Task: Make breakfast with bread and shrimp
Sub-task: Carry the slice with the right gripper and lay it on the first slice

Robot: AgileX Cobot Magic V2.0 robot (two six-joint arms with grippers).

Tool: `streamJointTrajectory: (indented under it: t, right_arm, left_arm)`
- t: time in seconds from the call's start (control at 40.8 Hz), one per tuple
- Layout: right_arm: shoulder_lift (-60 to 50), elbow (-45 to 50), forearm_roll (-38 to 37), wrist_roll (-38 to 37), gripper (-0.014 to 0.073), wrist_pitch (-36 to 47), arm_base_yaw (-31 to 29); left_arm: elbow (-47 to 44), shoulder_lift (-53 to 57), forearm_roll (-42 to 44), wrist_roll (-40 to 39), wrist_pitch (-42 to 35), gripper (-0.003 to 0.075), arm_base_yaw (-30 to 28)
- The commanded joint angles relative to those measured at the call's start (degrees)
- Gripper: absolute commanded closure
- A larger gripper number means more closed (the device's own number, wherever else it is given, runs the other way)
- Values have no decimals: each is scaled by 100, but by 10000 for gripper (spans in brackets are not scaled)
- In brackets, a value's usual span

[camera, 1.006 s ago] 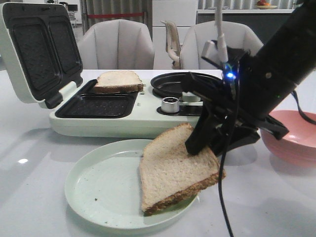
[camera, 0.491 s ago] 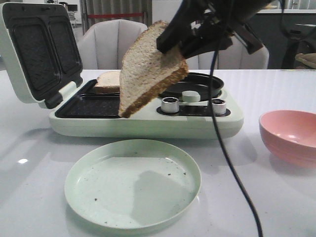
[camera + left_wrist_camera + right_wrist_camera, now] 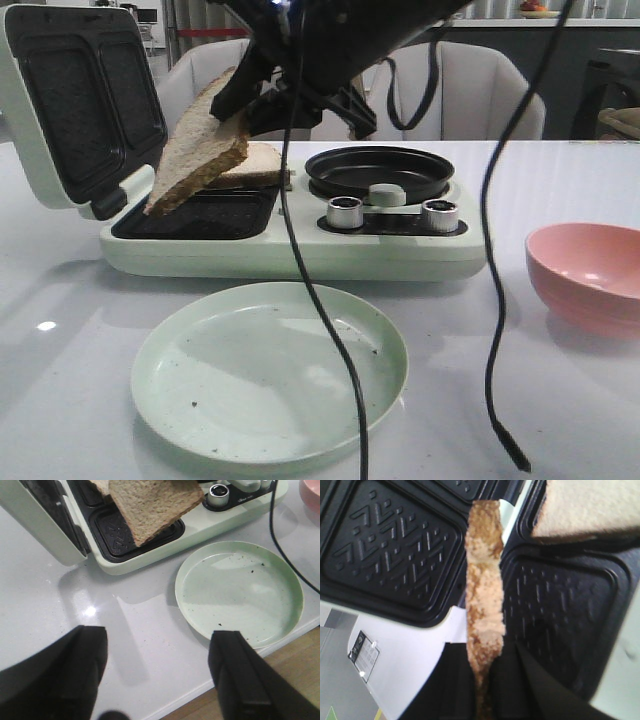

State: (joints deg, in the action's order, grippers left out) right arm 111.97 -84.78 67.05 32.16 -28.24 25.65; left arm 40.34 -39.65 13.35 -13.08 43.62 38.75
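Note:
One slice of bread (image 3: pixel 200 145) hangs tilted above the front left well of the sandwich maker (image 3: pixel 300 250), edge-on in the right wrist view (image 3: pixel 484 580). My right gripper (image 3: pixel 245 100) (image 3: pixel 485 655) is shut on its upper part. The other bread slice (image 3: pixel 262 165) (image 3: pixel 590 505) lies in the rear well. My left gripper (image 3: pixel 157 640) is open and holds nothing, hovering over the table's near edge beside the pale green plate (image 3: pixel 240 590); the front view does not show it. The held bread (image 3: pixel 150 505) also appears in the left wrist view. The shrimp is out of view.
The sandwich maker's lid (image 3: pixel 80 100) stands open at the left. A black pan (image 3: pixel 378 170) and two knobs sit on its right half. The bare green plate (image 3: pixel 270 370) lies in front. A pink bowl (image 3: pixel 585 275) stands at the right. Black cables (image 3: pixel 330 350) dangle over the plate.
My right gripper lifted the bread slice off the green plate, then carried it left and back, to above the sandwich maker's front well. The plate is now bare.

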Motion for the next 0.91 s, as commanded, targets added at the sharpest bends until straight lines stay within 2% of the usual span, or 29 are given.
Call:
streamJointTrajectory:
  t: [0.0,0.196,0.27,0.417,0.638,0.712,0.883]
  right_arm:
    - [29,-618,253,84,464,90,41]
    - [481,-1043,236,84,115,28,41]
    - [492,-1043,163,84,41,82,2]
    - [406,-1043,-108,84,25,-249,-203]
    - [-100,-1043,-1265,-98,25,-1198,-499]
    - [-379,-1043,-1762,-485,25,-1427,-573]
    - [-1148,-1043,-3535,-1602,25,-2108,-588]
  left_arm:
    - [158,16,47,-7,-416,230,42]
    - [158,16,47,-7,-406,230,42]
    - [158,16,47,-7,-406,230,42]
    - [158,16,58,-7,-406,230,42]
    - [158,16,58,-7,-361,230,42]
    - [158,16,58,-7,-374,230,42]
    - [158,16,58,-7,-374,230,42]
